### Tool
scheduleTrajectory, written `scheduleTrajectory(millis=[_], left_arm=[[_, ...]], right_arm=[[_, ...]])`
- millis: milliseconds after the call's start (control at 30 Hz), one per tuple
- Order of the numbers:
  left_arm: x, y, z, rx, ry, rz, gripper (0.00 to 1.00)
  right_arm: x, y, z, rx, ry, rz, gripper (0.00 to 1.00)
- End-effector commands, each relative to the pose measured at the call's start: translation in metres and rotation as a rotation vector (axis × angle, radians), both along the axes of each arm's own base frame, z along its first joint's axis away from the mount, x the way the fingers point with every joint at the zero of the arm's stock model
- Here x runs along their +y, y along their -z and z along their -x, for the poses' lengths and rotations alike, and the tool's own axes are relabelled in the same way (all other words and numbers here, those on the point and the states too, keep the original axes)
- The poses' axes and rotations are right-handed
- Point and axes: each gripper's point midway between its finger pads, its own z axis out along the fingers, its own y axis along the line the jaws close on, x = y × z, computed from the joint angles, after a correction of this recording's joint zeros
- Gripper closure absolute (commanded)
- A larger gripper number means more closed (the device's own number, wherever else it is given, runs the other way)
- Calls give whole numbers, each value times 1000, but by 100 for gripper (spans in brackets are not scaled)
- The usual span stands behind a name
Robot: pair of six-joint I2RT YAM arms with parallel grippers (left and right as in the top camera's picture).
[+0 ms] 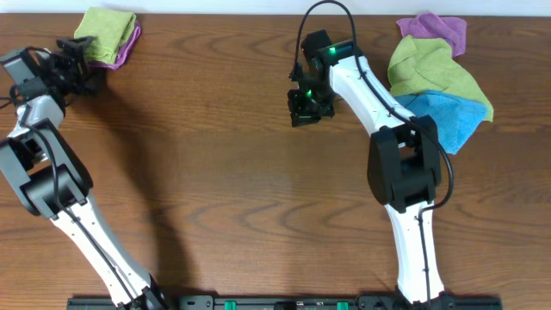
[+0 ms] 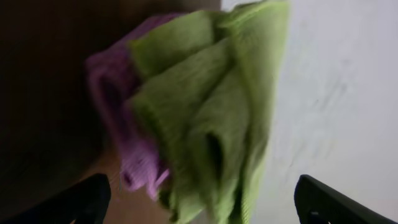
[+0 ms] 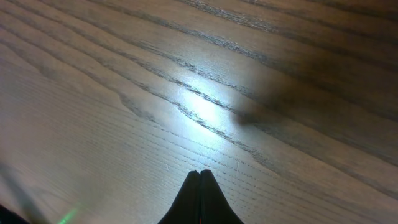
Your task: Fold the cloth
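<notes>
A folded green cloth [image 1: 108, 31] lies on a folded purple cloth [image 1: 126, 52] at the table's far left corner. My left gripper [image 1: 77, 62] is open just left of that stack, holding nothing. In the left wrist view the green cloth [image 2: 211, 106] and the purple cloth [image 2: 121, 118] are in the middle of the frame, with my left gripper [image 2: 205, 205] spread wide on either side below them. My right gripper [image 1: 308, 105] hovers over bare wood at the table's back middle. In the right wrist view my right gripper [image 3: 199, 180] is shut on nothing, above the wood.
A loose pile sits at the far right: a purple cloth [image 1: 435, 31], a green cloth [image 1: 430, 69] and a blue cloth [image 1: 448, 116]. The brown wooden table [image 1: 224, 189] ends at a white wall along the back.
</notes>
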Motion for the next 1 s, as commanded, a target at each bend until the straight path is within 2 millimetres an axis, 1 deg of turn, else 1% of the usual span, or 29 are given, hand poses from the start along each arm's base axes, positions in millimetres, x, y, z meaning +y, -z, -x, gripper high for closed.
scheduleTrajectory(millis=[0,100,200,300,333,367,400,433,467,500,533,567,600,667,700,733,767,800,867,900,933,967], left_arm=[[-2,-8,7,-40,83,-34,4],[2,-16,19,-30,114,-110,4],[12,-43,38,1,125,-269,4],[17,-82,54,15,125,-419,4],[18,-97,61,18,122,-469,4],[18,-121,70,18,119,-534,5],[16,-136,77,14,120,-573,5],[13,-157,87,9,124,-625,5],[9,-173,97,9,127,-661,5],[6,-186,106,10,129,-689,4],[0,-201,118,15,133,-718,4],[-8,-218,132,16,140,-747,4],[-15,-232,144,12,150,-777,5],[-34,-263,178,13,178,-868,5],[-43,-275,195,27,183,-901,5],[-51,-282,208,36,189,-919,4],[-63,-290,222,41,205,-939,4],[-75,-297,236,39,225,-961,4],[-101,-310,261,25,254,-1014,5],[-117,-320,274,-6,257,-1047,4],[-134,-330,288,-55,258,-1091,4],[-146,-336,300,-88,252,-1132,4]], right_arm=[[6,0,-1,-7,-14,-5,99],[7,-6,-2,-17,-14,-15,99],[10,-24,-10,-60,-14,-31,99],[13,-50,-20,-116,-13,-51,99],[13,-62,-24,-137,-11,-59,99],[12,-79,-28,-169,-13,-66,99],[11,-92,-30,-193,-21,-68,99],[9,-108,-31,-219,-34,-71,99],[7,-118,-31,-235,-41,-66,99],[3,-129,-31,-252,-43,-53,97],[-2,-142,-29,-271,-46,-36,86],[-8,-156,-26,-296,-59,-17,65],[-14,-170,-22,-318,-70,3,53],[-36,-203,-10,-378,-66,86,20],[-48,-220,-3,-405,-59,129,8],[-55,-231,4,-424,-61,151,2],[-62,-244,13,-443,-70,172,1],[-67,-258,18,-481,-77,180,1],[-72,-286,34,-548,-81,174,1],[-79,-303,44,-591,-73,189,5],[-86,-320,57,-638,-68,212,5],[-91,-331,69,-667,-59,224,6]])
